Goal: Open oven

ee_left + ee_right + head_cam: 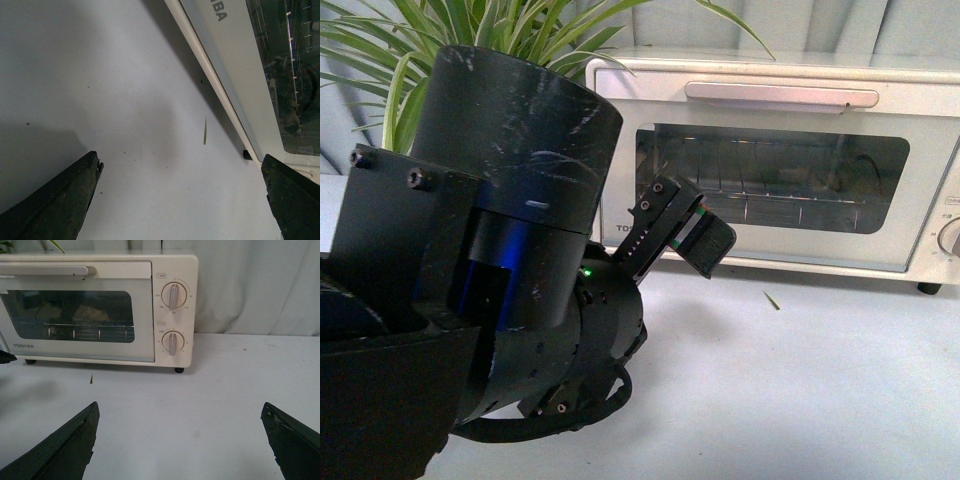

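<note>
The cream-white oven (790, 160) stands at the back right of the table with its glass door closed and its long bar handle (782, 94) across the top. My left gripper (688, 228) is open and empty, low in front of the door's left part, below the handle. In the left wrist view the left gripper (180, 157) hangs over bare table, with the oven (235, 65) close by its front edge. My right gripper (180, 407) is open and empty, back from the oven (142, 315), and does not show in the front view. The handle (45, 270) and one knob (173, 295) show there.
A green leafy plant (470, 30) stands to the left of the oven. A thin sliver (772, 299) lies on the white table (800, 400) before the oven. A grey curtain (260, 285) hangs behind. My left arm fills the front view's left half.
</note>
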